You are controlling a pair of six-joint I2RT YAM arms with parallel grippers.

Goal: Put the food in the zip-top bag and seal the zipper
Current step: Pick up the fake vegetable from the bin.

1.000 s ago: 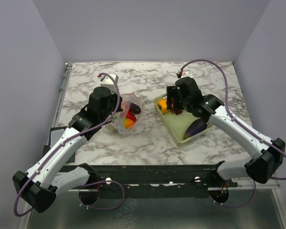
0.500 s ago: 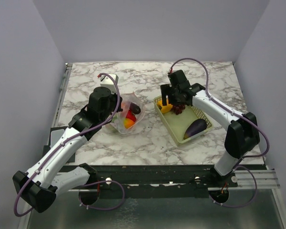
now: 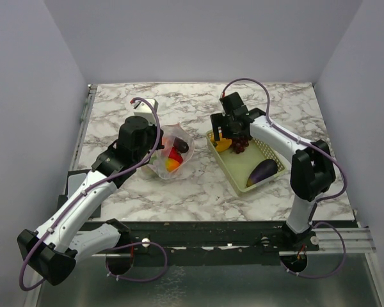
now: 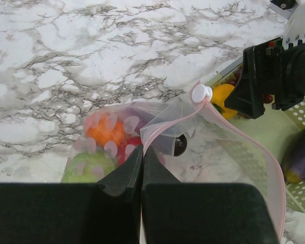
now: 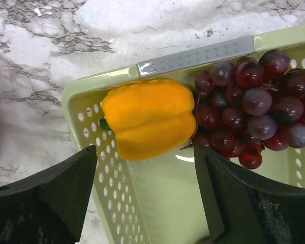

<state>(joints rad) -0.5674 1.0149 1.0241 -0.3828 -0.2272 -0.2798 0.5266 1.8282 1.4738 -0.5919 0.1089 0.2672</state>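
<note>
Bag (image 4: 229, 152) rim sat pinched between our left fingers (image 4: 119, 178); our right fingers (image 5: 46, 193) spread wide above the pepper (image 5: 148, 118) at the basket (image 5: 195, 60) corner, marble table (image 3: 205, 188) between bag and basket.

No readable text, labels, brands or numbers in any view (basket, bag, arms all unmarked).
</note>
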